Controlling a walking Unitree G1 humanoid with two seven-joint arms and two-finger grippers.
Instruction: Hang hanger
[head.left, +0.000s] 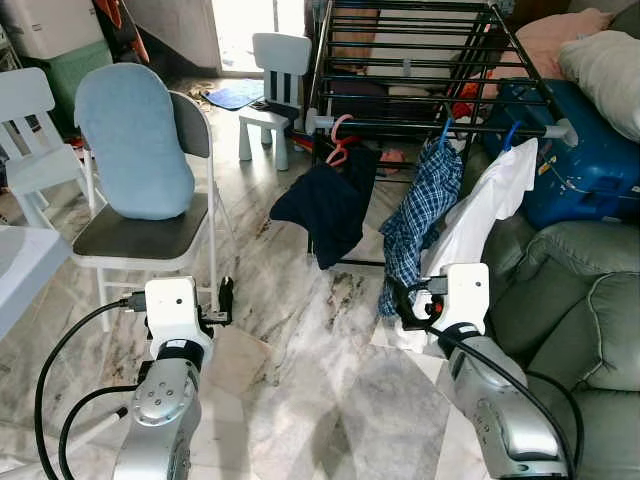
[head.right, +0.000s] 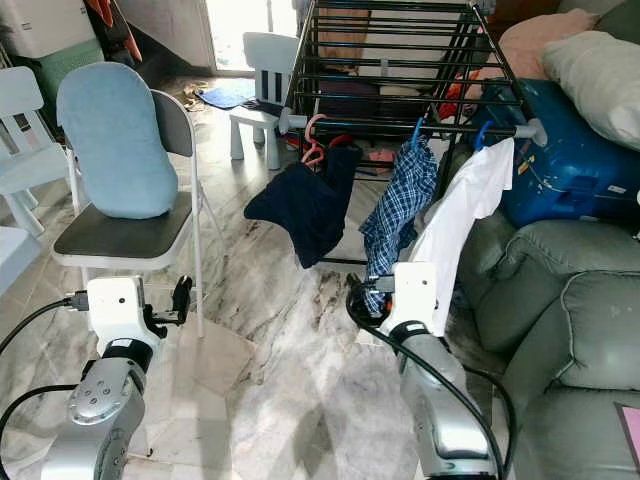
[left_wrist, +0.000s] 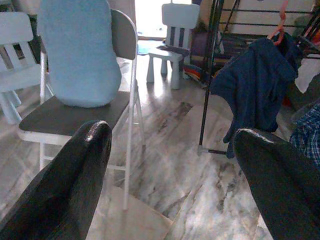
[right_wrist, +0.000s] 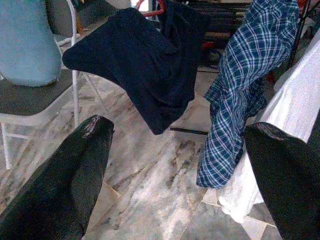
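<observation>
Rack: black metal drying rack (head.left: 420, 60), three garments hung on its front rail.
Left gripper (left_wrist: 170, 185): fingers apart, empty.
Right gripper (right_wrist: 185, 180): fingers apart, empty.

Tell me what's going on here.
The robot faces a black drying rack where three garments hang on hangers from the front bar: a navy top, a plaid shirt and a white shirt. Both grippers are raised and open, holding nothing: the left gripper near a folding chair with a blue cushion, the right gripper close below the plaid and white shirts.
</observation>
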